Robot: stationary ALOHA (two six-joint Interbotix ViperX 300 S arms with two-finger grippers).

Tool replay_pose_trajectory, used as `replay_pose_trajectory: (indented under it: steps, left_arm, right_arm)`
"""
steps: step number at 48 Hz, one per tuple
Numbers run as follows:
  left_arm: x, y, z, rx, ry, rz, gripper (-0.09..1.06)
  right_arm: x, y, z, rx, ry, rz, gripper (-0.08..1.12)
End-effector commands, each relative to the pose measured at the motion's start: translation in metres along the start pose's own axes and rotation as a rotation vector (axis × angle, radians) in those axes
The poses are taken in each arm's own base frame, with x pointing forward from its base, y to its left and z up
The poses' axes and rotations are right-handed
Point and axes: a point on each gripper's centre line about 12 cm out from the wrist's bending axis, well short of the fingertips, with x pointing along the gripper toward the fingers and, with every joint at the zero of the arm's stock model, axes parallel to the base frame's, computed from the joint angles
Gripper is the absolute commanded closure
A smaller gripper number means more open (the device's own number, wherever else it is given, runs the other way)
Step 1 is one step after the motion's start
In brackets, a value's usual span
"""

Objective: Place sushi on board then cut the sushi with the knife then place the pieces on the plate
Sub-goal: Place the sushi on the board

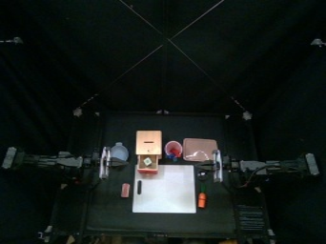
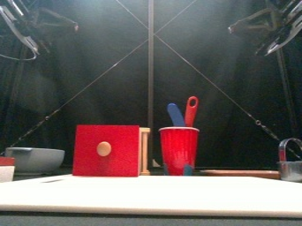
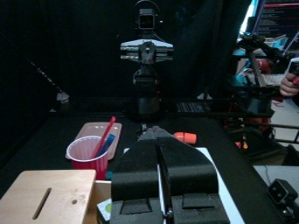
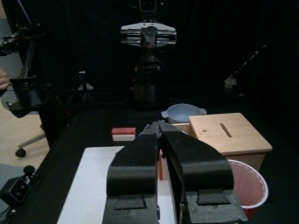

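The left gripper (image 3: pixel 153 133) and right gripper (image 4: pixel 163 129) hang at opposite table sides, jaws pressed together; the red knife (image 2: pixel 190 110) stands in the red cup (image 2: pixel 178 150) behind the white cutting board (image 1: pixel 166 191), beside the pink tray (image 1: pixel 200 149)

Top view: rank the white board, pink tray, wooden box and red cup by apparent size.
Largest: white board. Then pink tray and wooden box, too alike to rank. Smallest: red cup.
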Motion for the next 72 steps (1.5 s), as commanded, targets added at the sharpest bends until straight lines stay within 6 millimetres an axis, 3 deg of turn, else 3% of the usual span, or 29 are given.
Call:
replay_pose_trajectory:
  steps: [1, 8, 14, 22, 27, 34, 40, 48, 53, 64, 72]
  left_arm:
    - [0.004, 0.006, 0.005, -0.001, -0.008, 0.028, 0.87]
    - [0.005, 0.008, 0.004, -0.005, -0.008, 0.039, 0.87]
    - [0.006, 0.009, -0.002, -0.015, 0.012, 0.048, 0.87]
    - [0.006, 0.013, -0.014, -0.043, 0.052, 0.070, 0.87]
    - [0.003, 0.014, -0.024, -0.052, 0.078, 0.076, 0.87]
    - [-0.002, 0.014, -0.040, -0.063, 0.118, 0.084, 0.87]
    - [-0.006, 0.015, -0.050, -0.067, 0.142, 0.088, 0.87]
    - [-0.009, 0.015, -0.058, -0.106, 0.161, 0.098, 0.87]
    - [-0.010, 0.016, -0.060, -0.133, 0.167, 0.110, 0.87]
    - [-0.010, 0.016, -0.060, -0.135, 0.164, 0.109, 0.87]
    - [-0.011, 0.016, -0.063, -0.133, 0.174, 0.110, 0.87]
  right_arm:
    - [0.007, 0.001, 0.016, 0.017, -0.037, 0.007, 1.04]
    - [0.029, 0.004, 0.028, 0.025, -0.023, 0.017, 1.05]
    - [0.070, 0.002, 0.032, 0.037, 0.065, 0.007, 1.05]
    - [0.119, -0.003, 0.024, 0.190, 0.322, -0.035, 1.05]
    - [0.134, -0.014, 0.020, 0.342, 0.430, -0.081, 1.05]
    - [0.147, -0.025, 0.012, 0.426, 0.500, -0.116, 1.03]
    - [0.160, -0.027, 0.008, 0.428, 0.513, -0.119, 0.83]
    - [0.181, -0.026, -0.001, 0.429, 0.542, -0.116, 0.31]
    - [0.199, -0.026, -0.013, 0.431, 0.581, -0.114, 0.13]
    - [0.235, -0.024, -0.027, 0.442, 0.755, -0.078, 0.10]
    - [0.260, -0.041, -0.031, 0.475, 0.902, -0.109, 0.10]
